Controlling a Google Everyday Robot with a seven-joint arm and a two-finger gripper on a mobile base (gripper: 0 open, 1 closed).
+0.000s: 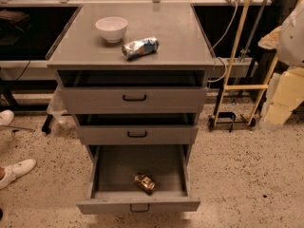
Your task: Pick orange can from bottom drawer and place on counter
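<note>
Orange can (144, 183) is lying dented near drawer (109, 205) front; wall risking blocked approach, slipped grasp. End effector in view at right edge, open.

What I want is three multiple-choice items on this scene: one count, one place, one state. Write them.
1. Things on the counter: A one, B two, C four.
2. The orange can lies: A in the bottom drawer, B on the counter, C in the middle drawer.
3. The bottom drawer is: A shut, B pulled open, C lifted out.
Key: 1 B, a white bowl and a silver-and-blue can rest there; 2 A, it lies near that drawer's front; 3 B, its inside shows. The claw is in view at the right edge.
</note>
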